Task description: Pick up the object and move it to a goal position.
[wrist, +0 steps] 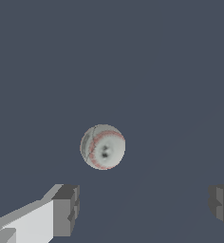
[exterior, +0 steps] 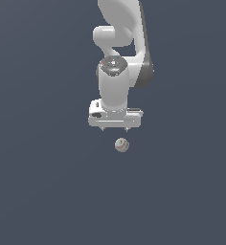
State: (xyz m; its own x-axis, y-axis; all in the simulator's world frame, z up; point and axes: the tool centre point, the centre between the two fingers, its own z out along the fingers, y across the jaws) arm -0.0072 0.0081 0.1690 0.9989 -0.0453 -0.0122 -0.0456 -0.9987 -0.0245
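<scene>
The object is a small off-white ball point(exterior: 122, 144) with reddish stitch lines and dark marks. It lies on the dark grey floor, just in front of my gripper point(exterior: 115, 128) in the exterior view. The gripper points down and is open and empty, with its short fingertips point(exterior: 103, 128) well apart. In the wrist view the ball point(wrist: 103, 146) lies ahead of the gap between the two grey fingertips point(wrist: 66, 209), nearer one of them, not between them. The gripper point(wrist: 144, 206) touches nothing.
The white arm point(exterior: 117, 76) rises behind the gripper to the top of the exterior view. The plain dark grey floor point(exterior: 43, 191) fills all the rest, with no other objects, edges or goal marker in view.
</scene>
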